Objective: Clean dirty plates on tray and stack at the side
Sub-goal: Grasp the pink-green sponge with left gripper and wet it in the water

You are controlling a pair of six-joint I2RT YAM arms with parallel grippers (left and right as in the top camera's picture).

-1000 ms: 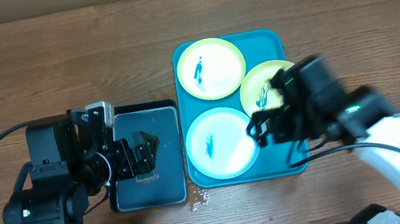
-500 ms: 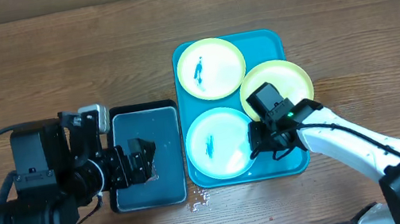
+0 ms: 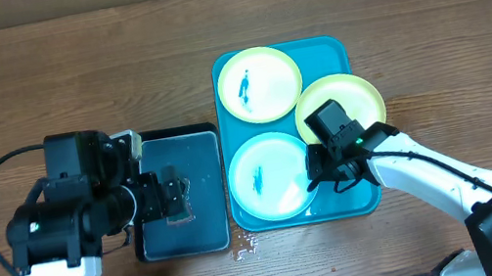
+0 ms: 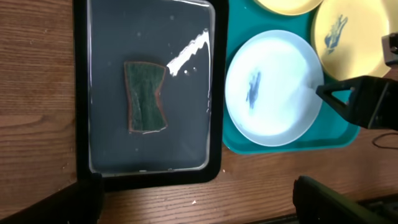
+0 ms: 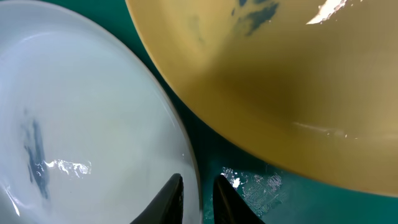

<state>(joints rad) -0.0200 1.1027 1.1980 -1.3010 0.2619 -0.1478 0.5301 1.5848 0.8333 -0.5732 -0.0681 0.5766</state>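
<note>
Three plates lie on the turquoise tray (image 3: 346,43): a yellow-green plate (image 3: 259,83) at the back, a second yellow-green plate (image 3: 344,98) at the right, and a light blue plate (image 3: 267,176) in front. Each carries a blue smear. My right gripper (image 3: 314,175) is closing on the light blue plate's right rim; in the right wrist view the gripper (image 5: 199,193) has one finger on the plate (image 5: 93,124) and one over the tray floor (image 5: 298,199). The right yellow-green plate (image 5: 280,81) overhangs close by. My left gripper (image 3: 178,190) hovers open over the dark tray.
The dark grey-black tray (image 3: 183,242) left of the turquoise one holds shallow water and a green sponge (image 4: 146,96). A small wet patch (image 3: 244,247) marks the wood between the trays' front corners. Bare wooden table surrounds both trays.
My right gripper dropped to the light blue plate's right rim and began closing on it. The left arm shifted slightly over the dark tray, still open.
</note>
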